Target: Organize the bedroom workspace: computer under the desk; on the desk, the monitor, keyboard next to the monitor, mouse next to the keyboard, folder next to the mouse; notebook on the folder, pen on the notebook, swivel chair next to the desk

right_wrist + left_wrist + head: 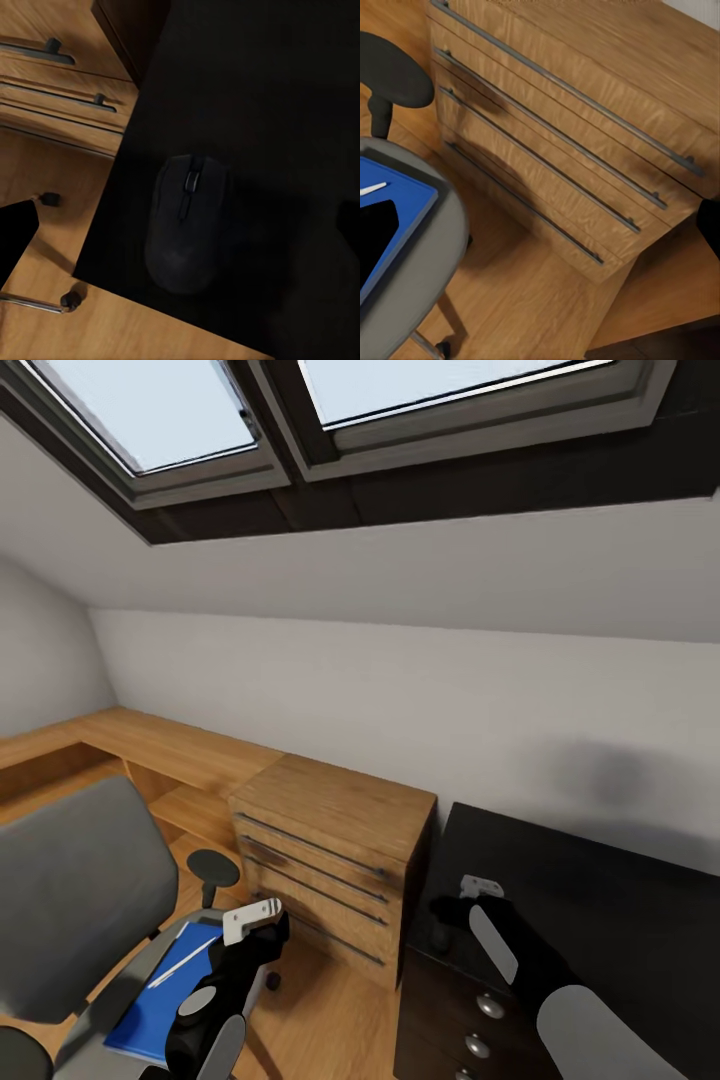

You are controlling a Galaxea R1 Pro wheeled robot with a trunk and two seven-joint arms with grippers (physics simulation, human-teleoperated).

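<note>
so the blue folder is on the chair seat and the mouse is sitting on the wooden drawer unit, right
Not quite. The blue folder does lie on the swivel chair seat, but the mouse sits on the black desk top near its corner, not the wooden drawer unit; the right wrist view shows it.

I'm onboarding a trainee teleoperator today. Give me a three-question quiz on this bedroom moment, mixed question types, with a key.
1. True or false: the flat bright blue folder lies on the glossy black desk top.
2. What small dark rounded thing sits near the desk top's corner? A) mouse B) stapler C) cup
3. Fill in: beside the desk stands a light wooden ____ unit with long bar handles.

Key:
1. False; it lies on the grey swivel chair seat.
2. A, the mouse.
3. drawer
</note>
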